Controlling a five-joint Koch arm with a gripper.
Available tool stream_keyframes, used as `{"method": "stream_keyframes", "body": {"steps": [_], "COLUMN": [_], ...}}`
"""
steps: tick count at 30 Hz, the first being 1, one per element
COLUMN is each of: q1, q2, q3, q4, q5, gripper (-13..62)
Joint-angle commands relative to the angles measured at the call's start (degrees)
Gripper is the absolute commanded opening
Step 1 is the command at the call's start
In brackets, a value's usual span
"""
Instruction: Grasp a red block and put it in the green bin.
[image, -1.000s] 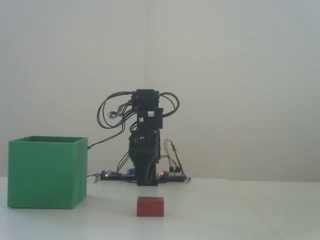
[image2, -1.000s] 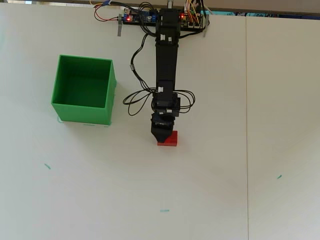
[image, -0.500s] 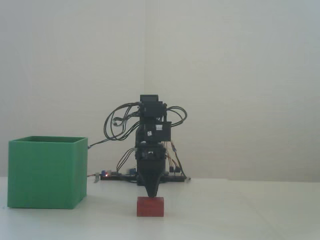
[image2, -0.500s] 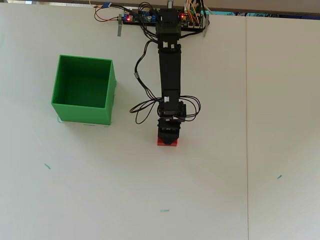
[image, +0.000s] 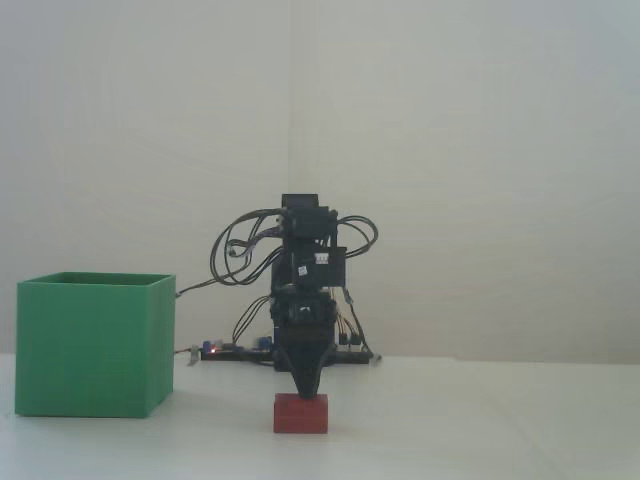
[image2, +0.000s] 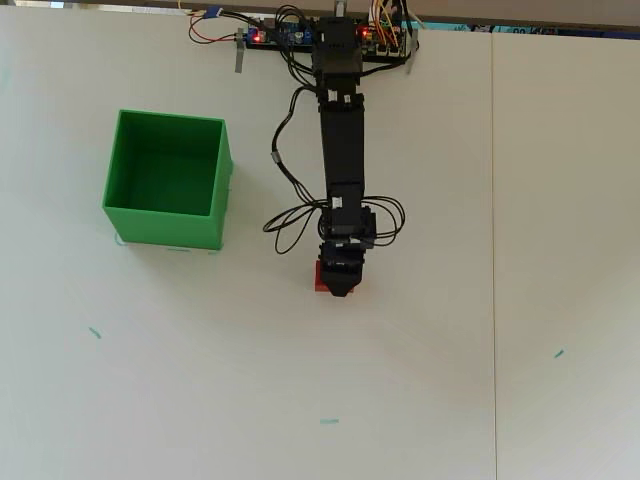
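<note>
The red block (image: 300, 414) lies on the white table, right of the green bin (image: 94, 346) in the fixed view. My gripper (image: 305, 392) points straight down, its single visible tip just above or touching the block's top. From overhead the gripper (image2: 340, 288) covers most of the block (image2: 319, 277), leaving only its left edge showing. Only one tapered tip shows, so I cannot tell whether the jaws are open or shut. The green bin (image2: 166, 226) stands open-topped and empty, well to the left of the block.
The arm's base with its circuit board and wires (image2: 320, 35) sits at the table's far edge. A seam in the table surface (image2: 493, 250) runs down the right side. Small green marks (image2: 328, 421) dot the near table.
The arm has stretched further out and the gripper has swung down from behind the block to stand over its top. The block and the bin have not moved.
</note>
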Motion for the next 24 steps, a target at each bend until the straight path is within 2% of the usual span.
{"method": "stream_keyframes", "body": {"steps": [1, 19, 21, 24], "q1": [0.7, 1.3, 1.4, 1.3], "q2": [0.1, -4.7, -5.1, -5.1], "q3": [-2.6, -2.6, -2.6, -2.6], "q4": [0.4, -0.7, -0.7, -0.8], "q5": [0.0, -0.2, -0.1, 0.1], "gripper": [33.0, 31.8, 25.3, 3.3]}}
